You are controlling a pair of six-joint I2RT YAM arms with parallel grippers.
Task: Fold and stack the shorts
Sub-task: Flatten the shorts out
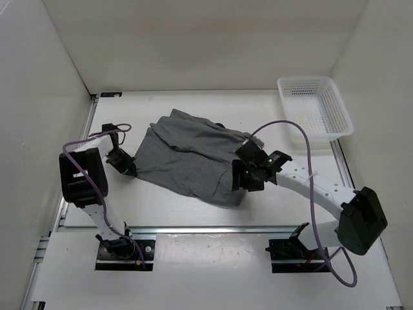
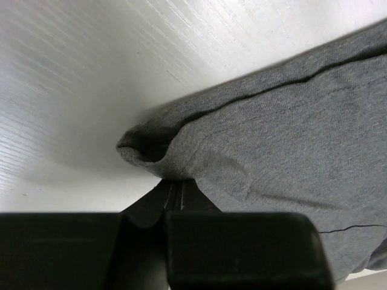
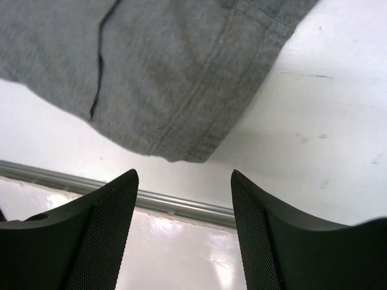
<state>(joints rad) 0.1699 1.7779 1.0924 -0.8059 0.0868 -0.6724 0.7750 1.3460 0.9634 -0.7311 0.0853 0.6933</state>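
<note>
Bright, even light throughout. The shorts [image 2: 272,139] cast a soft shadow on the table [image 2: 91,72] in the left wrist view; glare whitens the surface beside the rail [image 3: 181,206].

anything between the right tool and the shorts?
Only the rail. Right wrist view shows only bare table and the metal rail between the open right tool and the shorts hem.

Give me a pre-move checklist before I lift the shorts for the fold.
1. Left gripper shut on the shorts edge: ok.
2. Right gripper gripping the shorts: not ok, jaws open, hem corner not between them.
3. Shorts lying flat: not ok, creased and skewed.
4. Left pinch holds every layer: cannot tell.
5. White basket apart from the shorts: ok, far right corner.
</note>
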